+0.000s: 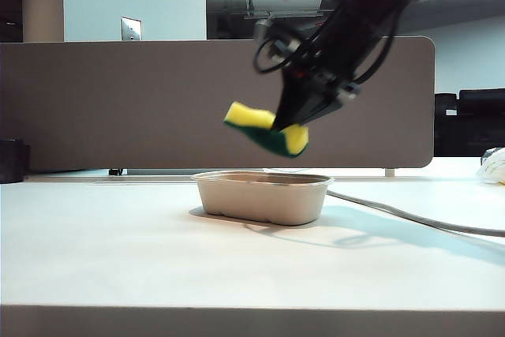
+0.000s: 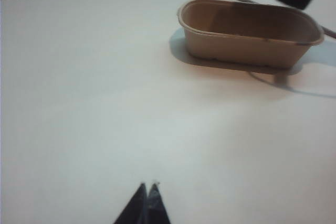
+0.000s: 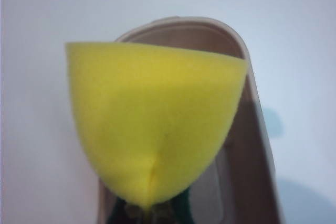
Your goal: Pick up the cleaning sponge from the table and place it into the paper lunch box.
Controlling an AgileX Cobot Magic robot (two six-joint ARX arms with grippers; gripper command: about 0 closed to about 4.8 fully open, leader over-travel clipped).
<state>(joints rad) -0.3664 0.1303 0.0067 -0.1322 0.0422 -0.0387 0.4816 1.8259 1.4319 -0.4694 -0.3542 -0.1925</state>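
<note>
Yellow foam, one cleaning sponge [image 1: 267, 129], hangs in the air pinched in the right gripper [image 1: 293, 125], whose jaws are squeezed nearly together on it so that the block folds around them. It is clear of the bench [image 1: 118, 242] and sits above the single paper lunch box [image 1: 263, 196], apart from the rim, toward the box's middle and right part in the exterior view. The sponge's long axis is tilted, yellow face up and green scouring layer underneath. In the right wrist view the sponge [image 3: 157, 124] covers most of the box opening [image 3: 252, 129] below it. Judgement: the coming move is a straight drop or lowering. The left gripper [image 2: 148, 203] rests low over bare bench, jaws together, holding nothing, well apart from the box. Count: one sponge, one box, two grippers.
</note>
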